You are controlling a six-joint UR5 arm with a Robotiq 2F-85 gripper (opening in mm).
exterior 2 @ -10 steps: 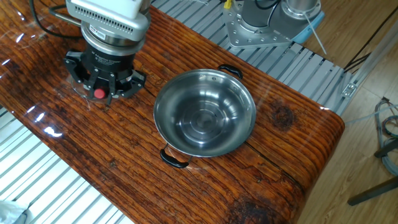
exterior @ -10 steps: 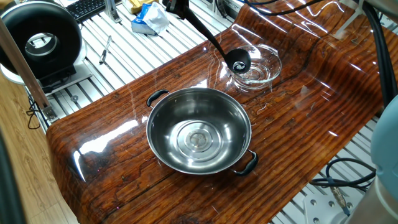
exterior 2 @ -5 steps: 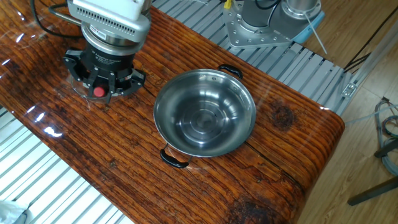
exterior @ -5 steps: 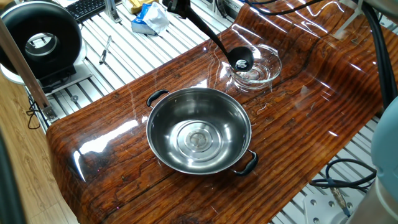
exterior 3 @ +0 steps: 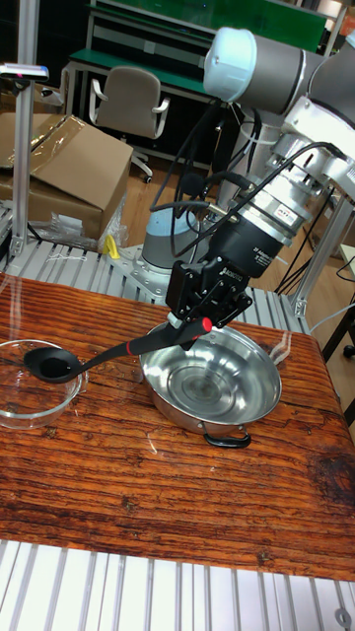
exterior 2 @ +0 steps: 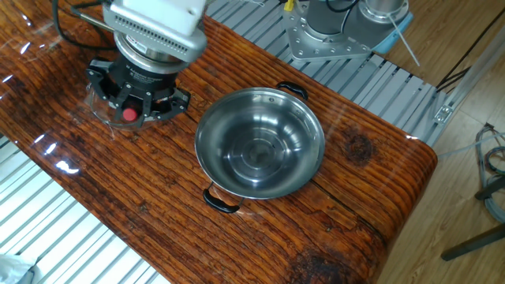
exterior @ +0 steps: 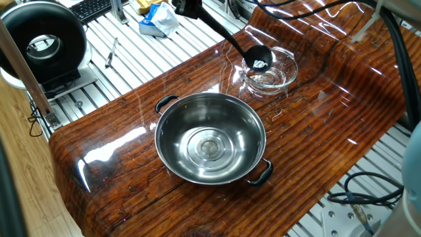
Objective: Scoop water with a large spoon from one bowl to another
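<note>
- The ladle (exterior: pixel 257 59) sits with its round head inside the small glass bowl (exterior: pixel 279 68), in the upper right of one fixed view.
- A second ago the head was already open side up, with a shiny spot in it. Now it is still open side up, and a shiny spot shows in it.
- That shiny spot may be water, or just light. I cannot tell which.
- The end effector (exterior 3: pixel 200 320) is clamped on the far end of the ladle's thin handle, in the middle of the tall fixed view. It has tilted a bit since the last look, and that is what turns the ladle.
- The big steel bowl (exterior: pixel 210 137) sits in the middle of the wooden surface (exterior: pixel 112 158). It has not moved. Any water in it is too clear to see.
- I think the ladle has finished tipping at the glass bowl, or is picking water up there.
- The next move is probably to lift the ladle out slowly and keep it level.
</note>
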